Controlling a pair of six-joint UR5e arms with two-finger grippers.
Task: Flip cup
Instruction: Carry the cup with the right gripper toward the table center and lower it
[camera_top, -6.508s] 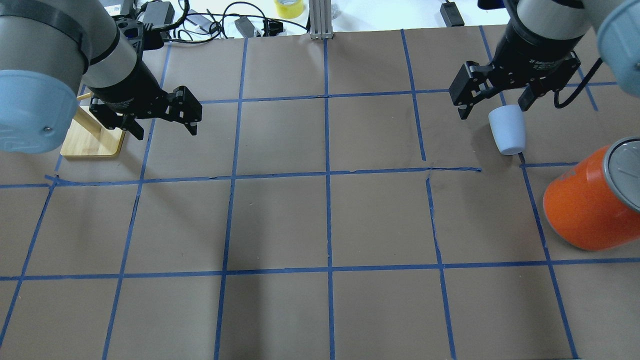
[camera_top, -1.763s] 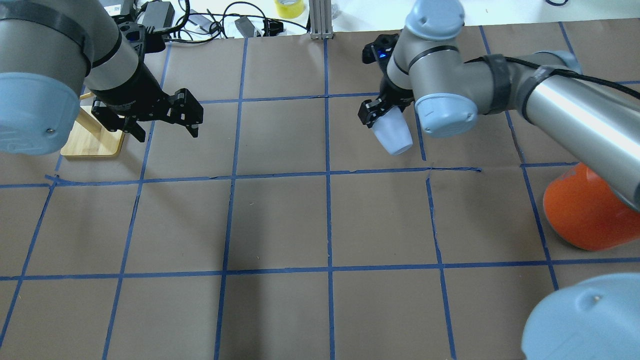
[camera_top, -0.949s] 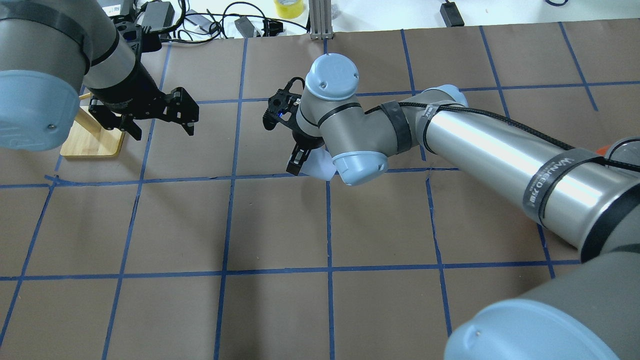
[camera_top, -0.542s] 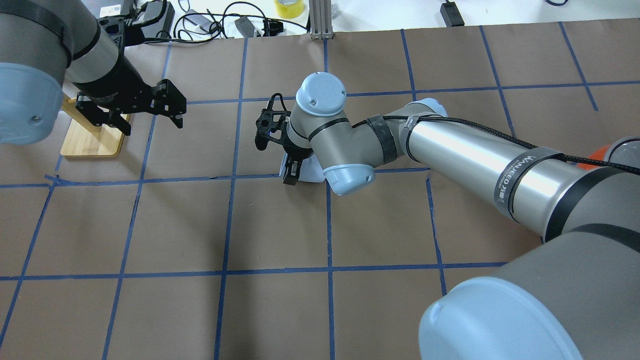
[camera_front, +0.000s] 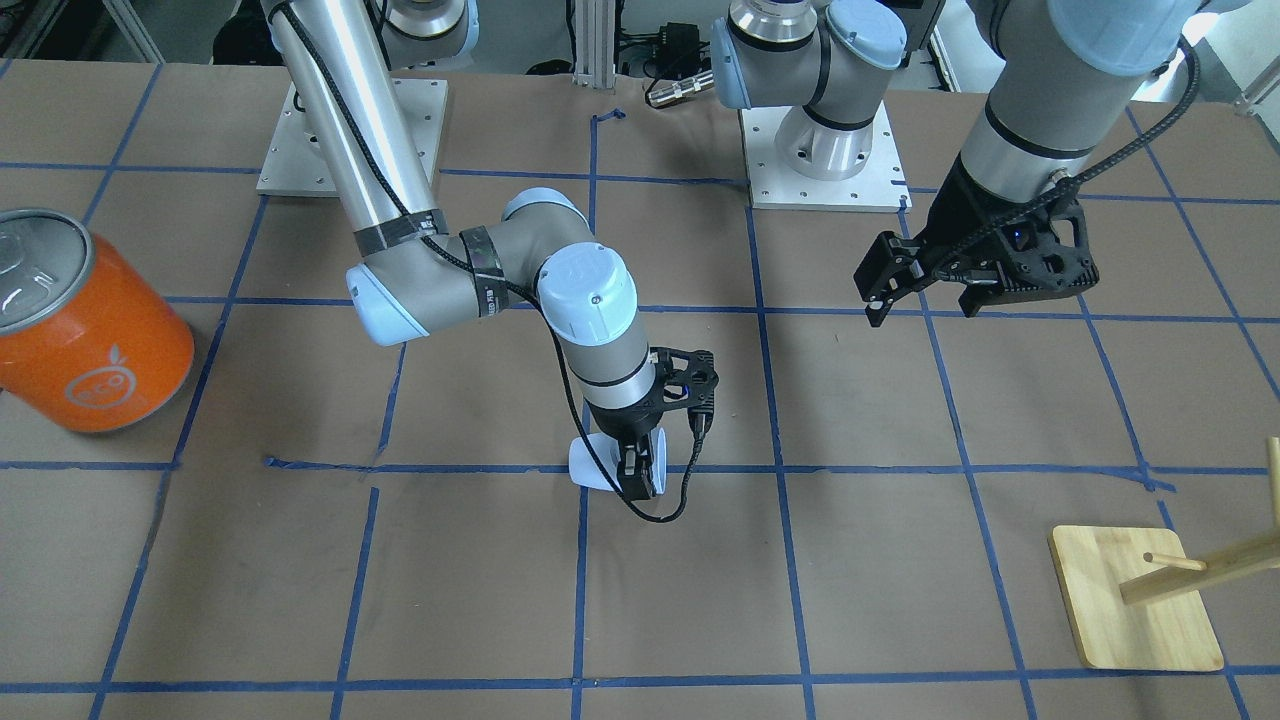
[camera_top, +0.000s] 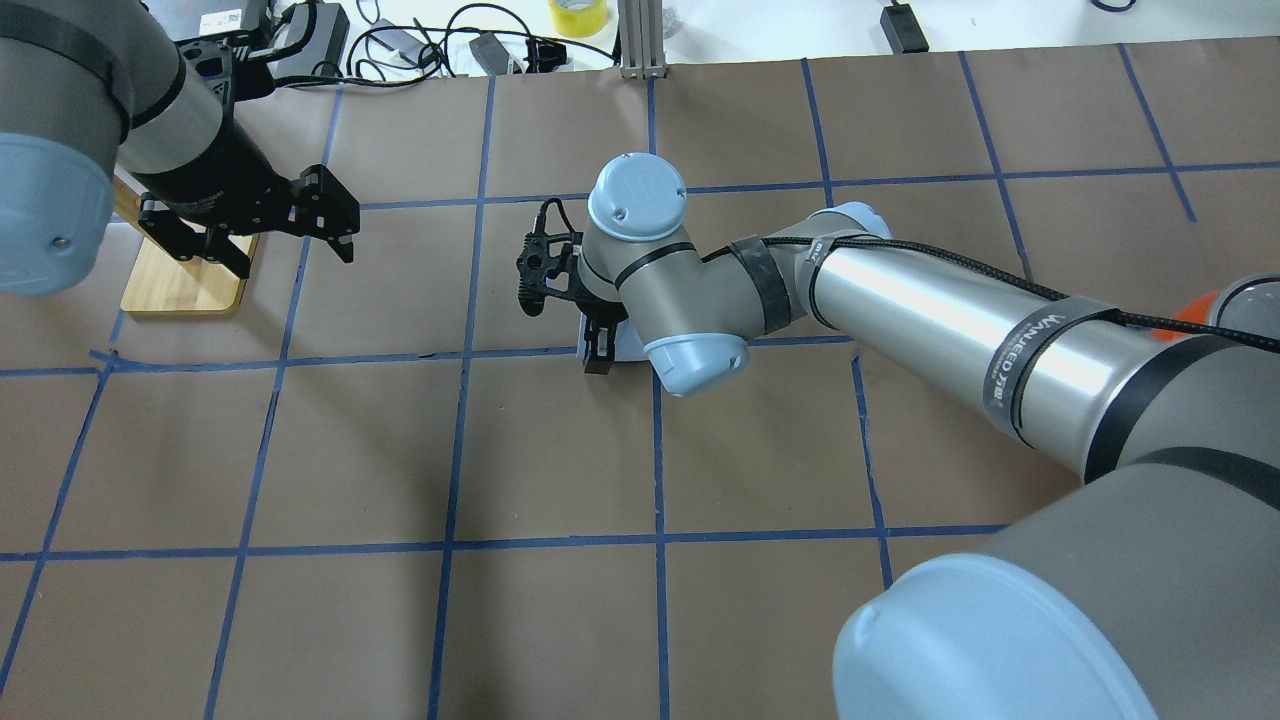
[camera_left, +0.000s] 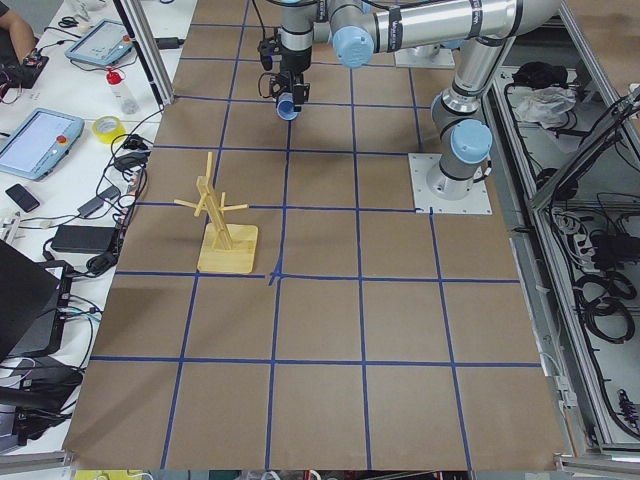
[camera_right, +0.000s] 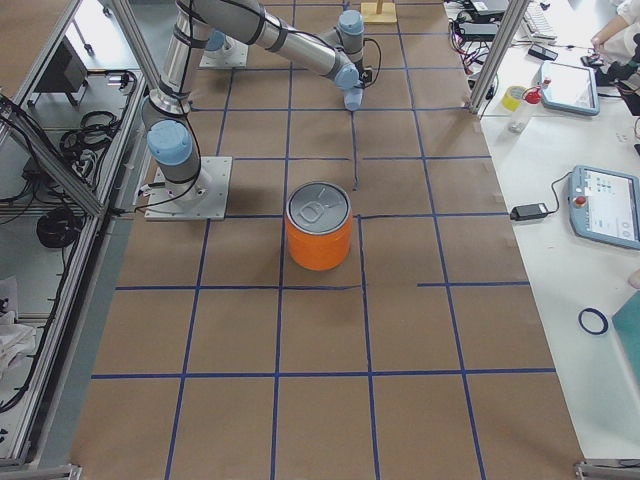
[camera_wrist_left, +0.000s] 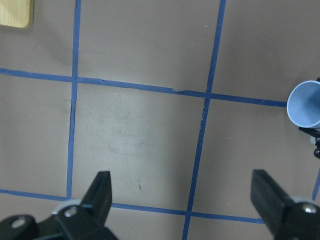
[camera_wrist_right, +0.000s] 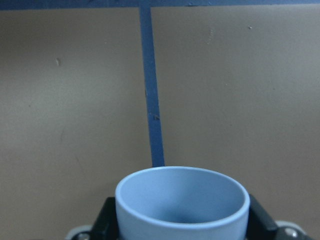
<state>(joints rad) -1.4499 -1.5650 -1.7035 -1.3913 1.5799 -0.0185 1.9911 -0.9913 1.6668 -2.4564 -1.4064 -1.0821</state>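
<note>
Cup (camera_front: 583, 468) position: we find it pinched from both sides between the fingers of the right gripper (camera_front: 632, 480), low over a tape line (camera_front: 450, 467) near mid-table, mouth open toward both wrist cameras, so we judge its long axis close to level; contact with the table (camera_front: 900, 600) cannot be told. Left gripper (camera_front: 922, 308) hangs spread and empty, well apart, so the right arm is the nearer. We count one cup, one can (camera_front: 85, 330), one wooden stand (camera_front: 1135, 600), two grippers.
</note>
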